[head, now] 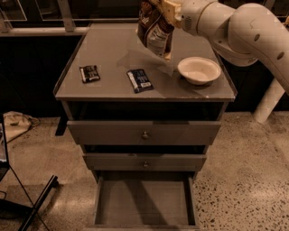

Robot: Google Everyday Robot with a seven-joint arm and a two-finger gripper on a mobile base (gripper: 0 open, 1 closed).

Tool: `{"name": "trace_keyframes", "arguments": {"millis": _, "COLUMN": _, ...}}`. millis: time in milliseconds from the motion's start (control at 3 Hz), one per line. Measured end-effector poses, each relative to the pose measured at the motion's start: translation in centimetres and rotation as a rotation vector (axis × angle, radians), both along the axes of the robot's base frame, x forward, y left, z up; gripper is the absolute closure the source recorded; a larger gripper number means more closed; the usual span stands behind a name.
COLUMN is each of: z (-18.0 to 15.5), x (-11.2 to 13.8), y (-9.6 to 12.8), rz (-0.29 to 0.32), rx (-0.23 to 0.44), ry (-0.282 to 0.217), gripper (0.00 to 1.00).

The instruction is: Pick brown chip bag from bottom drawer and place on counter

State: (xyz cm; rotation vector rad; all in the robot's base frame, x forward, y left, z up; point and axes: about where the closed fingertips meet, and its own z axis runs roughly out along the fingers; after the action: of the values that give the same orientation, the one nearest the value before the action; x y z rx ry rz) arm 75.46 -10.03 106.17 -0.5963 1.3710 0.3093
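Observation:
My gripper (161,9) is at the top middle of the camera view, over the back of the counter (113,54). It is shut on the top of the brown chip bag (153,30), which hangs crinkled below it, just above or touching the counter near the bowl. The bottom drawer (143,204) is pulled open at the lower edge and holds nothing. The white arm reaches in from the upper right.
A white bowl (199,69) sits on the counter's right side. A small dark-blue packet (139,80) lies near the front middle and a small black packet (89,73) at the left. Two upper drawers with knobs (145,134) are partly open. A black stand leg (36,203) lies on the floor at left.

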Motion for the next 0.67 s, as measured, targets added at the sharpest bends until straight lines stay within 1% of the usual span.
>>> {"name": "trace_keyframes", "arguments": {"millis": 333, "z": -1.4, "x": 2.1, "y": -0.4, "rz": -0.037, "rx": 0.022, "ry": 0.029, "gripper": 1.00}}
{"name": "trace_keyframes", "arguments": {"millis": 667, "z": -2.9, "x": 3.6, "y": -0.9, "rz": -0.074, "rx": 0.046, "ry": 0.061, "gripper": 1.00}}
